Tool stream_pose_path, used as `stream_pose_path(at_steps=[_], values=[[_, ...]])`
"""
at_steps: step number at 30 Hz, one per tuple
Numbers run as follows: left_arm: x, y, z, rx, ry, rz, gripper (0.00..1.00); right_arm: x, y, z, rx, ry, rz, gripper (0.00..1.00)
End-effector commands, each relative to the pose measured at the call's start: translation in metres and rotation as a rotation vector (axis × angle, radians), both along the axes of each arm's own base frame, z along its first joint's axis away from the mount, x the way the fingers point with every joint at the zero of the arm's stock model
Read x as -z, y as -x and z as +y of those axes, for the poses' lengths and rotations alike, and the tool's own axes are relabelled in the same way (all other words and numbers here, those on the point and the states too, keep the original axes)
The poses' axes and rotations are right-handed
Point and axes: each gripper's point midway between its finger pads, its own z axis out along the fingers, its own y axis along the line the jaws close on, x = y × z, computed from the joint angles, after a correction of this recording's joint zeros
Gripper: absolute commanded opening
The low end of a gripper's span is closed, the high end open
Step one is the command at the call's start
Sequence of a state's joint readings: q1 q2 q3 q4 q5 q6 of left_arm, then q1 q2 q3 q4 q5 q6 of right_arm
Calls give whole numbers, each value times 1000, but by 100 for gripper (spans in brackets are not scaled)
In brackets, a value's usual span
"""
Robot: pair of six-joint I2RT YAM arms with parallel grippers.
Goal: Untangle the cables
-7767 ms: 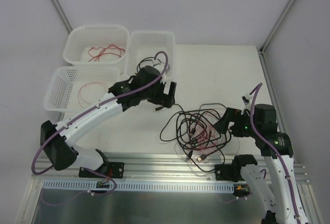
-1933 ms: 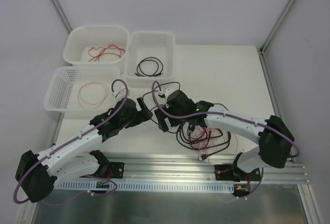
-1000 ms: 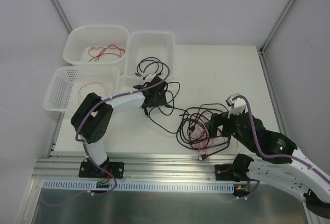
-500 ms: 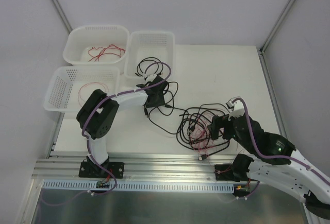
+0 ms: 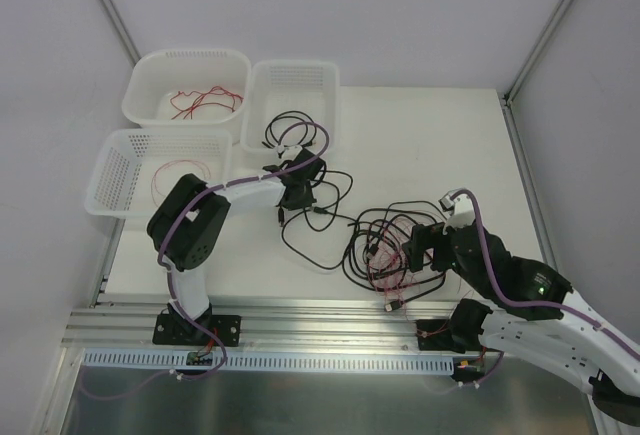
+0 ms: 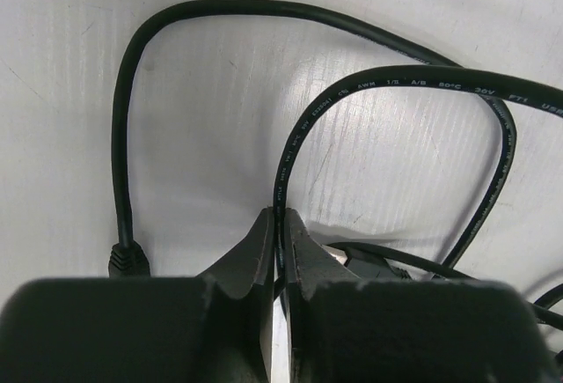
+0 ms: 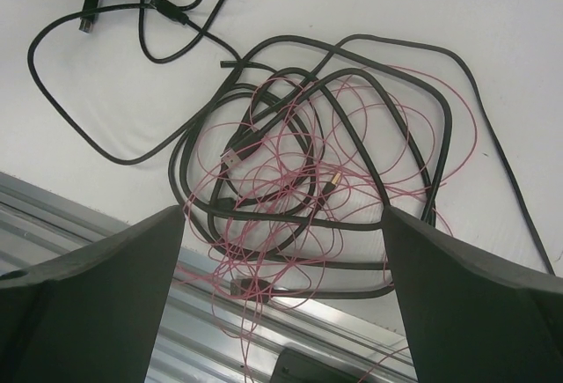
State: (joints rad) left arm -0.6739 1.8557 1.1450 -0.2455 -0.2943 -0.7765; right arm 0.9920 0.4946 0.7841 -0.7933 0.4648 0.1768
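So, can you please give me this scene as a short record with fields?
left gripper: shut on a black cable
right gripper: open, above the tangle
tangle: red wires and black cables, intertwined
baskets: three, white; loose red wire in two, coiled black lead in one

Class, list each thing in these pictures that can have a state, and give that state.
Left end effector, shut on black cable.
Right end effector, open, holding nothing.
Cable tangle, black and red strands intertwined.
Far-left basket, holding red wires.
Near-left basket, holding a red wire.
Right basket, holding black cables.
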Motion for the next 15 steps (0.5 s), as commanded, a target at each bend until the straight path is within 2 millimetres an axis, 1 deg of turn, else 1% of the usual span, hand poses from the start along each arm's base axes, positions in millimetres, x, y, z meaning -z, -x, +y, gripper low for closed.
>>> stream_pose_path(at_steps=[1, 4, 5, 7, 8, 10, 11, 12, 13, 14, 15], values=[[5, 17, 6, 1, -6, 49, 0, 3, -1, -3, 27, -4, 7, 100], [-3, 17, 4, 8, 17, 40, 0, 4, 0, -4, 34, -4, 11, 100], [-13, 15, 1, 13, 38, 22, 0, 3, 0, -6, 38, -5, 11, 99], [-25, 15, -3, 22, 74, 8, 0, 1, 1, -7, 38, -9, 8, 100], [-41, 12, -7, 29, 104, -20, 0, 0, 1, -9, 44, -13, 4, 100], [-56, 12, -7, 34, 148, -23, 0, -2, 1, -11, 50, -16, -1, 100], [-70, 10, -8, 33, 177, -39, 0, -2, 2, -12, 51, -16, -2, 100], [-78, 8, -8, 32, 195, -41, 0, -4, 2, -13, 54, -21, -6, 100], [-86, 11, -3, 31, 211, -20, 0, -3, 3, -15, 56, -18, -5, 99], [-100, 6, -4, 32, 231, -37, 0, -4, 3, -15, 58, -23, -8, 99], [-107, 6, -4, 47, 237, -38, 0, -4, 3, -16, 61, -23, -7, 100]])
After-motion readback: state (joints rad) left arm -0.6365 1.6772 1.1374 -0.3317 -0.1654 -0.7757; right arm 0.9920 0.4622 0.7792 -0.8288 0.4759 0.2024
